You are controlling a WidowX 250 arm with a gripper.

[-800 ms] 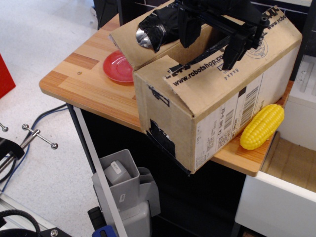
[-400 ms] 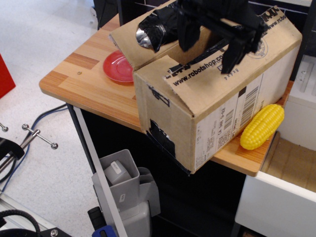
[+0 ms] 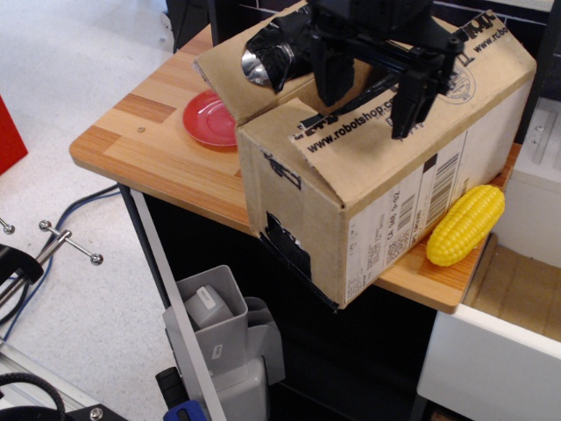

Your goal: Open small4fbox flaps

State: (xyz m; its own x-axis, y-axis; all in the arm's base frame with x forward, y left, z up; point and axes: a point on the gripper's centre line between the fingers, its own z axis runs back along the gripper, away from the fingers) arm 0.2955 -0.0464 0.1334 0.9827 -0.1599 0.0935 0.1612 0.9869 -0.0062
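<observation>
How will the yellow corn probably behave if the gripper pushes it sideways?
The corn looks rounded and tapered, so it would probably roll, curving. It lies near the table edge, so it might fall. Its glossy surface may be slippery.

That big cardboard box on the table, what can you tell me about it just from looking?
The box is brown corrugated cardboard, printed with www.robotshop.com, with a white barcode label on one side and black tape patches. It sits askew on the wooden table, one corner overhanging the front edge. Its top flaps are partly lifted, showing a gap. The black gripper hangs open over that gap. A red saucer lies partly behind it; a yellow corn lies beside it.
</observation>
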